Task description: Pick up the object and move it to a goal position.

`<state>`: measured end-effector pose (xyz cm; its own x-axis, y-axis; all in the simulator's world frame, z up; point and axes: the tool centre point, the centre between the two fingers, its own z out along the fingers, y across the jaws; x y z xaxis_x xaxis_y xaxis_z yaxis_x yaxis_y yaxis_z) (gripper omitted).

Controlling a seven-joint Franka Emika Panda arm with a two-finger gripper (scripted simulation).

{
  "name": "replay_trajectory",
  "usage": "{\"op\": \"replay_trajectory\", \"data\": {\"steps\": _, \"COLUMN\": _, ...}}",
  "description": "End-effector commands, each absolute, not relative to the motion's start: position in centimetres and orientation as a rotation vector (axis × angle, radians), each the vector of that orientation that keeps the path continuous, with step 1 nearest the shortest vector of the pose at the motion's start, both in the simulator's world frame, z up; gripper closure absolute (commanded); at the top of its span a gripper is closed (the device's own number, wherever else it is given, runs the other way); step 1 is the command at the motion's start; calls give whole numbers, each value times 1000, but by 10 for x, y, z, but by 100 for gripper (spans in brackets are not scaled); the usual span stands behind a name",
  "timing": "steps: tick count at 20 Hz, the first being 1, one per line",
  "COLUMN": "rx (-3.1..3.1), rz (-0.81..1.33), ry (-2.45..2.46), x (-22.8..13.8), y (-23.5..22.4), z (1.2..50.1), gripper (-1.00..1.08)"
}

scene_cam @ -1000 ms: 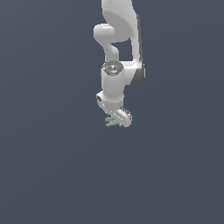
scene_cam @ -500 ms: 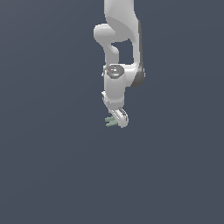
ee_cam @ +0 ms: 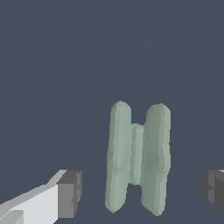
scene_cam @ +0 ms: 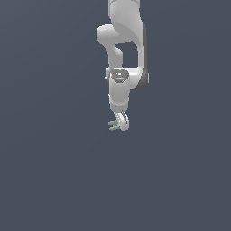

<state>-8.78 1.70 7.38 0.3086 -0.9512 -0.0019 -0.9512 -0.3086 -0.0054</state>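
Wrist view: tool [ee_cam: 139,192] spread wide, pale green object [ee_cam: 138,157] between pads, apparently untouched; surroundings bare.

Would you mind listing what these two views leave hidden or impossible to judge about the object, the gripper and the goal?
- Green object: in the exterior view only a tiny sliver shows beside the gripper; shape unreadable there.
- Gripper fingers: cut off by the wrist view's edges; the other pad barely shows.
- Contact: pads stand apart from the object; whether it rests on the floor is unclear.
- Goal position: no marker visible in either view.
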Motion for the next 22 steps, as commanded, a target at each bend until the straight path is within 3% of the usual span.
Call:
{"op": "replay_trajectory", "data": {"steps": 1, "rx": -2510, "rz": -1, "ry": 1885, "x": -91, "y": 17, "z": 71, "gripper": -92}}
{"op": "replay_trajectory", "data": {"steps": 12, "rx": -2485, "rz": 0, "ry": 1922, "x": -95, "y": 17, "z": 66, "gripper": -92}}
{"op": "replay_trajectory", "data": {"steps": 22, "rx": -2481, "rz": 0, "ry": 1927, "x": -96, "y": 17, "z": 28, "gripper": -92}}
